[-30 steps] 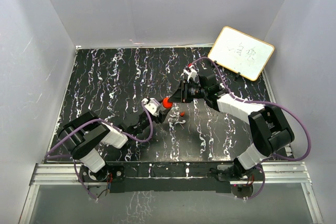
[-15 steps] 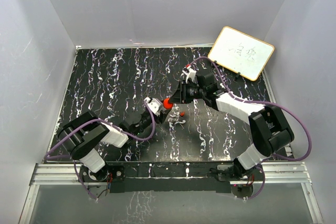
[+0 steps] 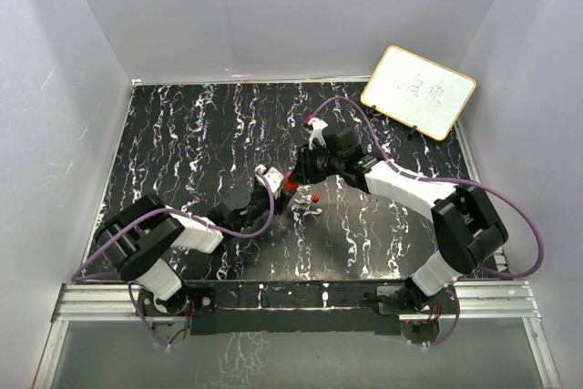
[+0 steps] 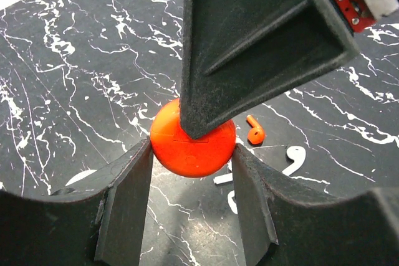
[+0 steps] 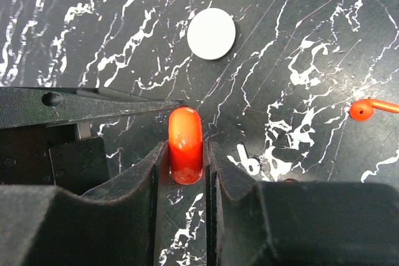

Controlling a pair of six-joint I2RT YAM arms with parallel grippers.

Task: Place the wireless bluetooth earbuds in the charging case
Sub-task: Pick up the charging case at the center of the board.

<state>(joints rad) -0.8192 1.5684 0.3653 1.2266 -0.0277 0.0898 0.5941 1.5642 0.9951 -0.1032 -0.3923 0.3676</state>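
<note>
**A:** From above, where is the charging case (image 3: 289,180)?

**B:** Around the middle of the tabletop (image 3: 182,152). The left gripper (image 3: 276,190) and the right gripper (image 3: 294,176) meet on it. A red earbud (image 3: 315,199) lies just beside it, toward the near edge. White pieces (image 3: 310,210) lie next to the earbud. A whiteboard (image 3: 418,91) leans at the far right corner.

**A:** And the left wrist camera?

**B:** The left gripper (image 4: 193,154) is narrowed onto the case. Its fingers (image 4: 128,207) press the round rim from both sides. One right finger (image 4: 249,42) crosses the case's upper part. The red earbud (image 4: 254,130) lies apart from it.

**A:** The right wrist camera?

**B:** The case (image 5: 186,135) stands edge-on. The right gripper (image 5: 186,154) pinches it tight across its flat faces. A white disc (image 5: 211,33) lies flat, well apart.
</note>
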